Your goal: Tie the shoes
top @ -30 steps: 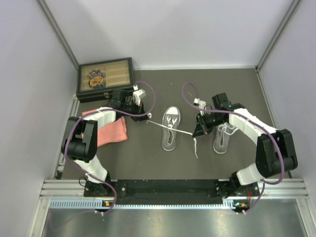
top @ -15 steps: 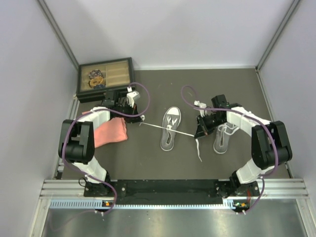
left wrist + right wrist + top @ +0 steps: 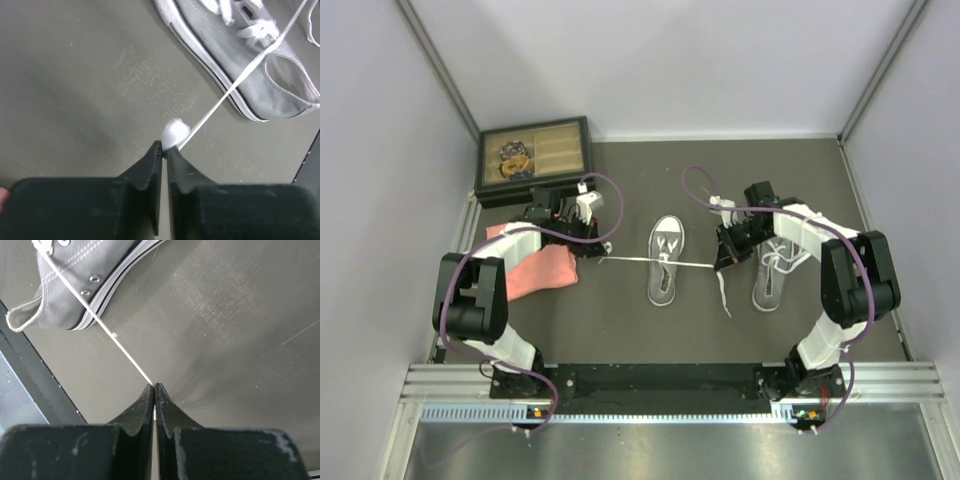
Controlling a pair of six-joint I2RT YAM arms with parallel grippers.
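Table: you are looking down on a dark grey table (image 3: pixel 620 330) closed in by pale walls (image 3: pixel 670 60), with both arm bases bolted to a metal rail (image 3: pixel 670 385) at the near edge.
Shoes: you have the shoes side by side, toes pointing to the back wall. The middle shoe (image 3: pixel 667 240) lies between the two grippers. The second shoe (image 3: pixel 770 285) sits just right of the right gripper, its laces loose.
Lace: the middle shoe's lace (image 3: pixel 635 261) is drawn out sideways in a straight, taut line from one gripper across the shoe to the other.
Left gripper: your left gripper (image 3: pixel 603 248) is left of the middle shoe. In the wrist view its fingers (image 3: pixel 163 148) are pressed almost together, pinching the lace (image 3: pixel 235 85) at the tips, a white blur of lace end just past them.
Right gripper: your right gripper (image 3: pixel 724 262) sits between the two shoes. Its fingers (image 3: pixel 154 386) are pressed together on the lace (image 3: pixel 100 322), which runs up to the eyelets of the grey shoe.
Slack: a loose length of lace trails from the right gripper toward you on the table.
Pink cloth: the folded cloth (image 3: pixel 545 272) lies under your left arm, apart from the shoes.
Box: a dark compartment box (image 3: pixel 520 190) stands in the back left corner.
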